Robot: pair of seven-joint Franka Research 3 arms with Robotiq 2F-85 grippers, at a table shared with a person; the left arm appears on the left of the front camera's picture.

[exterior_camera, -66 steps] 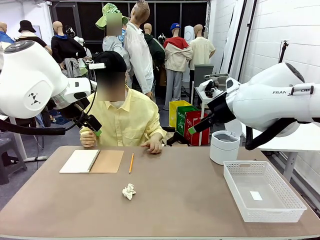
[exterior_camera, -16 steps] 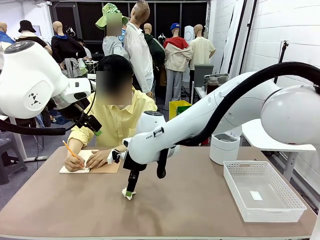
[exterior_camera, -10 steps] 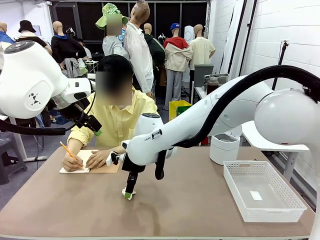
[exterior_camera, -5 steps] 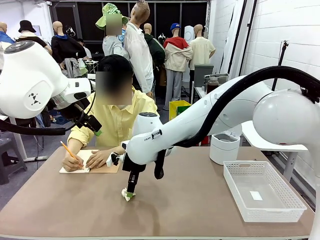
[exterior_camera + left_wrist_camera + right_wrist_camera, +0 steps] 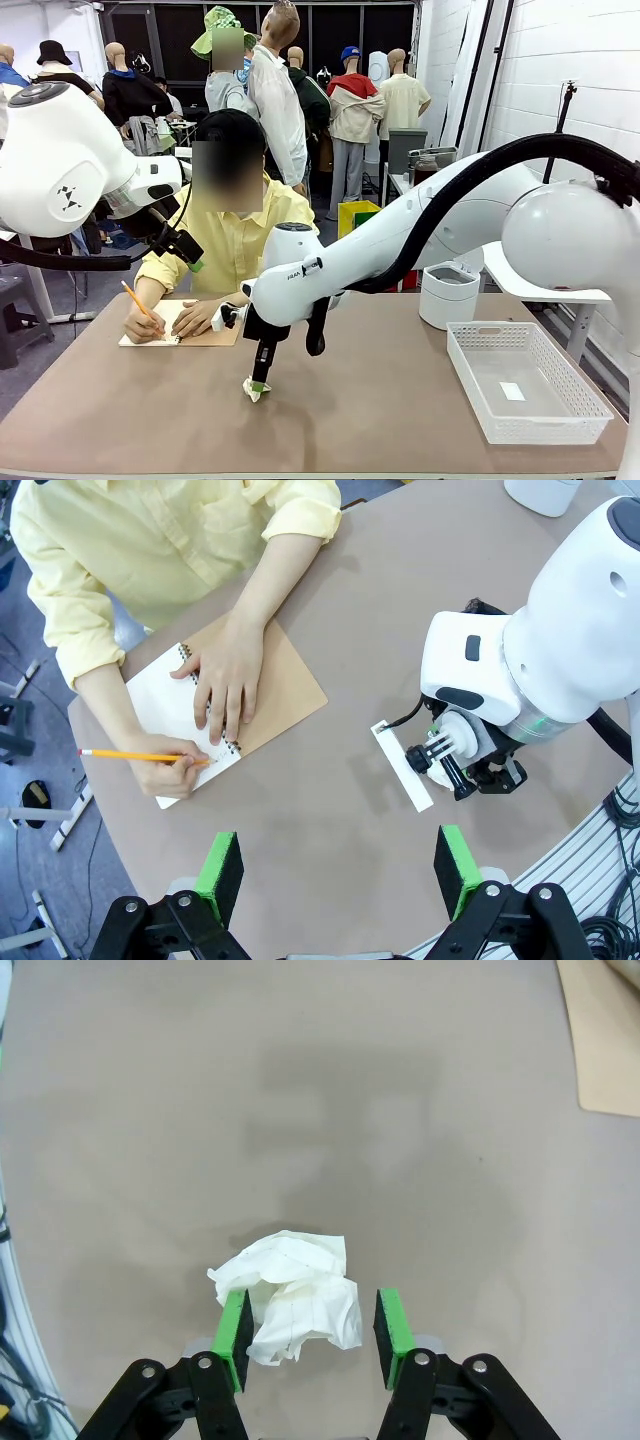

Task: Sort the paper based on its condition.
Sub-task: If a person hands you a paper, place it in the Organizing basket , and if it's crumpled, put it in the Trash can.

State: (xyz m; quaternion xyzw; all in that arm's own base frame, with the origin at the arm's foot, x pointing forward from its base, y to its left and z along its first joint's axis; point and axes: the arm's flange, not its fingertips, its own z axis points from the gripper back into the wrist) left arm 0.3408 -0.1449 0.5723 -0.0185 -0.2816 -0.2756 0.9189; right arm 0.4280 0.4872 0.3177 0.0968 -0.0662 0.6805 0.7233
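Step in hand: closing the right tool [image 5: 313, 1332] on the crumpled paper [image 5: 295, 1305], ahead of lifting it off the tabletop [image 5: 420, 1110].
Paper location: lower centre of the right wrist view, a loose white wad lying on the tabletop between the green pads [image 5: 236, 1335].
Right tool state: jaws drawn part-way in around the wad. One pad lies against it and a thin gap shows at the other, so I cannot tell whether it has a firm hold.
Left tool [image 5: 340, 875] state: jaws wide apart, empty, held high above the tabletop.
Person: writing with a pencil [image 5: 120, 752] in the notebook [image 5: 285, 690], upper left of the left wrist view, well apart from the wad.
Handling advice: bring both pads to bear evenly, keep the wad centred and the fingertips low, then rise straight. A springy wad may slip from a light squeeze.
Probable destination: its crumpled condition suggests the round bin [image 5: 448, 293] rather than the basket [image 5: 550, 430]. This is a judgement only.
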